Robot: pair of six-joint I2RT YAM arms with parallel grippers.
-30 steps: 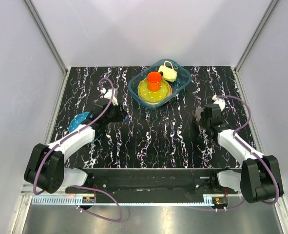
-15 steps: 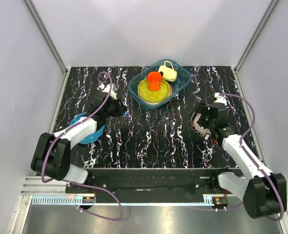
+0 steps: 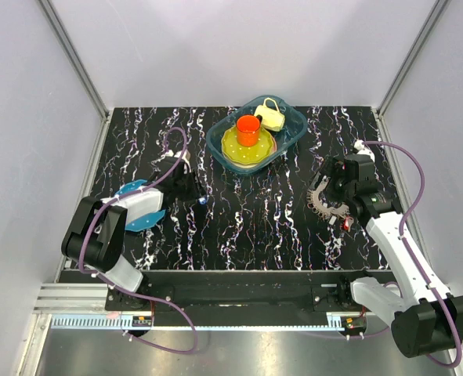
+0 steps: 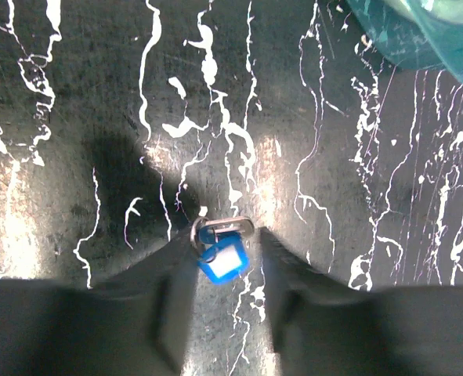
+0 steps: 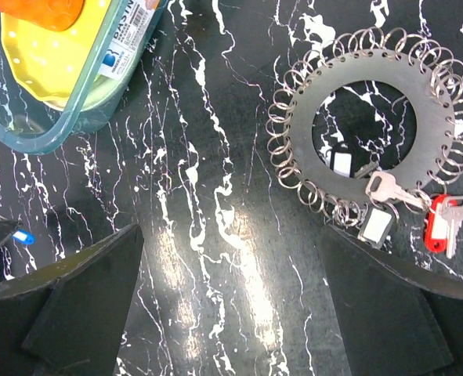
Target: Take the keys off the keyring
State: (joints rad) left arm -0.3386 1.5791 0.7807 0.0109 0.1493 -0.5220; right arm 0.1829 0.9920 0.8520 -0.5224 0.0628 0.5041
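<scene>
Metal keyring (image 5: 372,66): flat on table (image 5: 215,196), keys (image 5: 392,188) attached.
Right gripper (image 5: 229,262): wide apart, empty.
Left gripper (image 4: 225,244): clamped on blue tag (image 4: 223,261).

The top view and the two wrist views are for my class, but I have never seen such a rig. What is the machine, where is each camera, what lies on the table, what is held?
Two robot arms, the left arm and the right arm, are bolted at the near edge of a black table. The top view looks down from above and behind them; each wrist view comes from a camera on one arm, looking past its own gripper. On the table lie the keyring, a grey holed ring carrying a few keys and tags, a blue disc, and a clear bin with a yellow plate and an orange cup. The right gripper is wide open and empty. The left gripper has a small blue tag between its fingers; whether it grips it is unclear.
</scene>
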